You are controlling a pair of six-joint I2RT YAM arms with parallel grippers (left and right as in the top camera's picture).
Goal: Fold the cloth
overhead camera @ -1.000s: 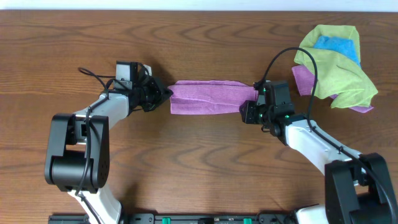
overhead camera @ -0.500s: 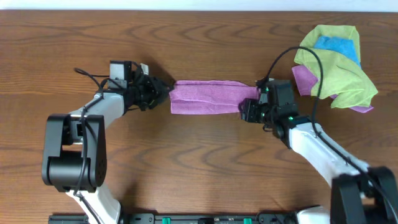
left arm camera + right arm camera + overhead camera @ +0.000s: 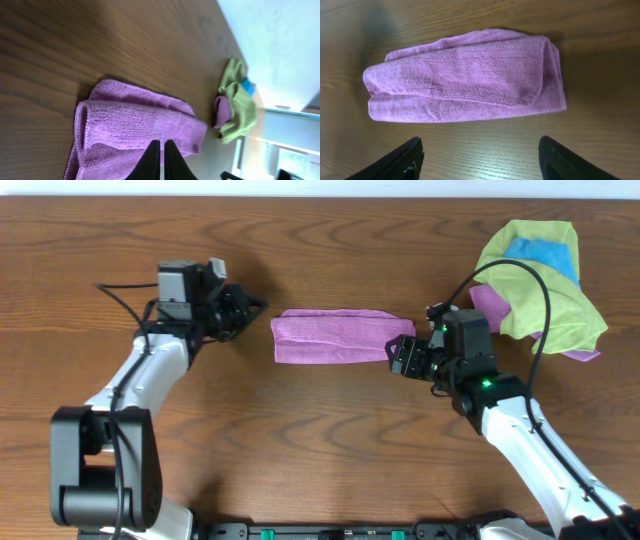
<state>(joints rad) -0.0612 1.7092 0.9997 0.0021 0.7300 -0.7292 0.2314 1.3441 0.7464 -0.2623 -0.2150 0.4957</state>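
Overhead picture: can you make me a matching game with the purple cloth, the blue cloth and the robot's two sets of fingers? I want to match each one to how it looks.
Column one:
1. purple cloth
2. blue cloth
3. left fingers
4. right fingers

Column two:
A. spread wide open, holding nothing
B. folded into a long strip
C. pressed shut together
D. nestled in the lime-green cloth

Right pairs: 1-B, 2-D, 3-C, 4-A
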